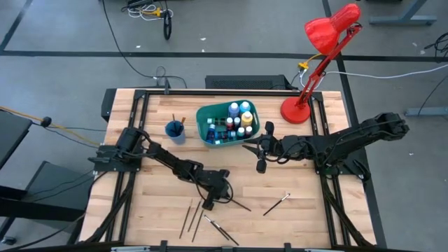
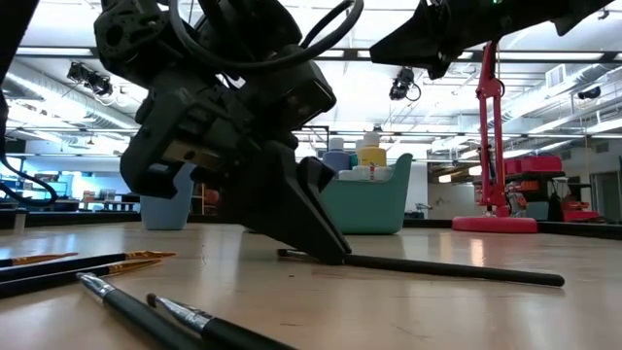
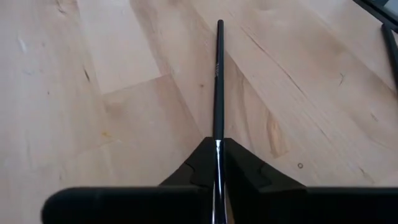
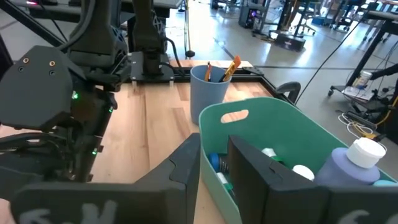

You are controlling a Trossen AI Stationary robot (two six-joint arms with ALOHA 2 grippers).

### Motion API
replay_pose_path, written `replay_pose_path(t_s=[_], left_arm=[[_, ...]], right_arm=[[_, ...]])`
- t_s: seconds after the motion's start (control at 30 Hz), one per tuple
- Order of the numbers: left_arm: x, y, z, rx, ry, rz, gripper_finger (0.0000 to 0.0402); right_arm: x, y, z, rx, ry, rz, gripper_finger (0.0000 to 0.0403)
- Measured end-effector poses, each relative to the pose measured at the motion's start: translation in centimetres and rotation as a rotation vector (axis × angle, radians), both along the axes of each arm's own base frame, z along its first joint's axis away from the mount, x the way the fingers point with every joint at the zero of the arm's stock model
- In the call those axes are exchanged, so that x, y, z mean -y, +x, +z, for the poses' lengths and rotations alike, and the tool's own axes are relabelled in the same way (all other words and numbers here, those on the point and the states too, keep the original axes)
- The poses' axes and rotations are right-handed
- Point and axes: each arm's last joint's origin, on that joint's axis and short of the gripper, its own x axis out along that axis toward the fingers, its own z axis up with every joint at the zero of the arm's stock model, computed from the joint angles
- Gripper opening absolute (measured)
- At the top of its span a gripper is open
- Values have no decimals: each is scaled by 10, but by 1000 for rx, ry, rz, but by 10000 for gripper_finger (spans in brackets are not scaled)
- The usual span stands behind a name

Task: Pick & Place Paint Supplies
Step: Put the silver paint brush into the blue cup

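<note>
My left gripper [image 1: 210,201] is down at the table's near middle, shut on a thin dark brush [image 1: 238,204] that lies on the wood. My right gripper [image 1: 246,145] hangs open and empty at the near right corner of the teal bin [image 1: 203,123], which holds several paint bottles [image 1: 238,119]. In the right wrist view the fingers [image 4: 186,163] stand just over the bin's rim [image 4: 280,124], and a pale-capped bottle [image 4: 357,165] shows inside. Several more brushes [image 1: 190,217] lie loose near the front edge, and one [image 1: 276,204] lies to the right. My left gripper pinches the brush between its two fingertips [image 3: 217,146], close to one end; a short stub [image 2: 284,253] sticks out behind the fingers. The fingers slant down from above and from the table's left. The brush's long part [image 3: 218,81] runs on ahead of them, flat on the table.
A small blue cup [image 1: 175,130] with brushes in it stands left of the bin. A red desk lamp [image 1: 297,108] stands at the back right. Bare wood lies between my left gripper and the bin.
</note>
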Motion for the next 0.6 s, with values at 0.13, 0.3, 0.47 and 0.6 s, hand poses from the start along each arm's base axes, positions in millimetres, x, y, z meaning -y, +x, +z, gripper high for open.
replay_pose_path(t_s=[0.13, 0.3, 0.47, 0.6], left_arm=[[1, 0, 9, 24, 5, -1, 18], [-1, -4, 25, 30, 10, 8, 15], [-3, -7, 40, 43, 39, 42, 21], [-3, -11, 46, 23, 45, 41, 14]], right_arm=[[0, 0, 0, 0, 0, 0, 84], [0, 0, 0, 1, 0, 1, 84], [0, 0, 0, 1, 1, 1, 84], [0, 0, 0, 1, 2, 2, 84]])
